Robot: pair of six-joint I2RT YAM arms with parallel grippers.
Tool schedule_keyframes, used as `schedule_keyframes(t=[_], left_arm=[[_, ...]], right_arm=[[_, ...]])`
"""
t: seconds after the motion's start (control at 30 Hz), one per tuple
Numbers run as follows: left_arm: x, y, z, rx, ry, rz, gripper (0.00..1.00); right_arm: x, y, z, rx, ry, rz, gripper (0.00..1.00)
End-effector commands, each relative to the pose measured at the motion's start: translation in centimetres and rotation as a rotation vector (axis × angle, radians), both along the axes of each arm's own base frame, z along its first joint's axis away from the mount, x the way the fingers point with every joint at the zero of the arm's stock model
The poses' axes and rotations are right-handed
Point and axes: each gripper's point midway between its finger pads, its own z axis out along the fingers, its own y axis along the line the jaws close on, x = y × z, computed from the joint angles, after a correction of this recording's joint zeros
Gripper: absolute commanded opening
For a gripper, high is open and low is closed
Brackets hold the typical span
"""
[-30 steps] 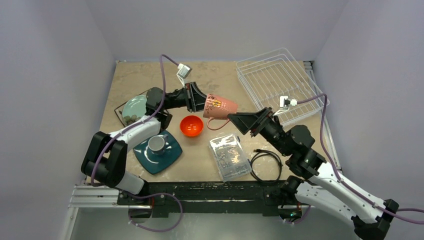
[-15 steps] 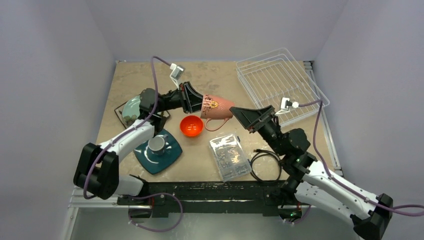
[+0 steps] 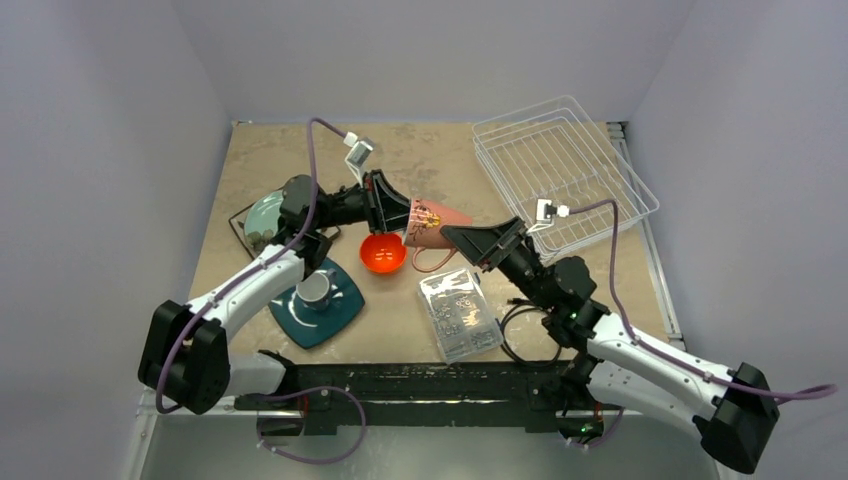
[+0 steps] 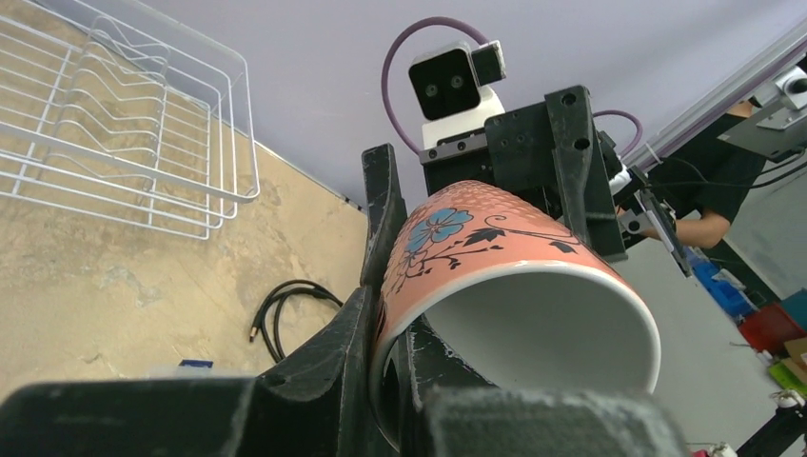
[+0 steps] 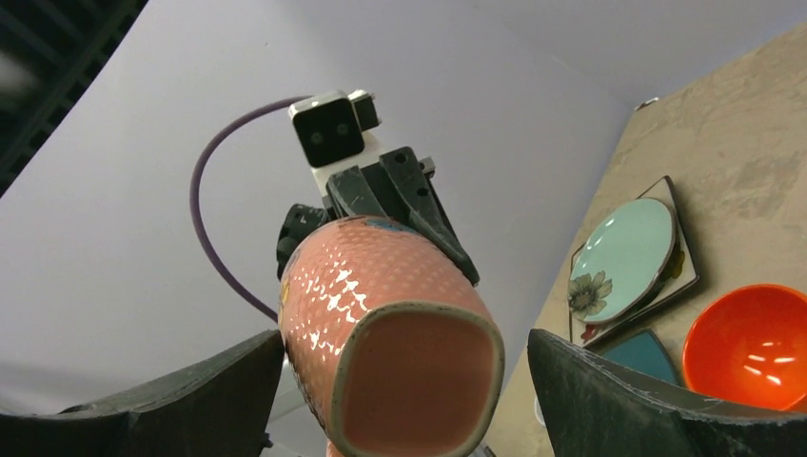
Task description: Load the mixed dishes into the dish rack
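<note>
Held item: pink cup point(image 3: 437, 222), on its side in the air over the middle of the table, just right of the orange bowl point(image 3: 382, 252). Not in the rack.
Left gripper point(image 3: 403, 214): clamped on the cup's rim wall. My left wrist view shows one finger inside the mouth and one outside.
Right gripper point(image 3: 452, 236): jaws spread wide, nothing in them. The cup's base points into the gap.
Change over the last second: my right arm has swung left, away from the rack's near corner, and its tips have come up to the cup's base end. My left arm has drawn the cup slightly nearer.
Reading: I judge this a mid-air handover, left to right, since the rack lies on the right arm's side.
Unsettled: I cannot tell whether the base already sits between the right fingers or just ahead of them.
Next call: close the right jaws before the left lets go, or the cup drops.
Dish rack point(image 3: 614, 153): far right, none of the dishes in it.
Remaining stock: small grey mug point(image 3: 314, 288) standing on the dark teal square plate point(image 3: 335, 312), near left. Pale green round flowered plate point(image 3: 268, 215) lies on the white floral square plate point(image 5: 680, 276), far left.
Not for loading: clear plastic box point(image 3: 458, 313), and the black cable point(image 3: 530, 325) just right of it.
</note>
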Motion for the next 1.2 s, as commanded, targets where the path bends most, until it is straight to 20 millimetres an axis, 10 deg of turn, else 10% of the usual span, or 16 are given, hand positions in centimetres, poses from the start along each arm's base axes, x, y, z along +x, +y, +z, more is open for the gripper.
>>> schedule_keyframes(t=[0.0,0.2,1.17], left_arm=[[-0.3,-0.1,2.8,-0.074,-0.075,-0.002,0.00],[-0.2,0.0,2.8,-0.081,-0.076,0.008,0.00],[0.3,0.6,2.8,-0.113,-0.109,0.102,0.00]], right_arm=[[-1.8,0.7,2.0,0.100,-0.113,0.099,0.98],[-1.8,-1.2,2.5,0.190,-0.160,0.029,0.93],[0.7,1.3,4.9,0.244,-0.193,0.021,0.85]])
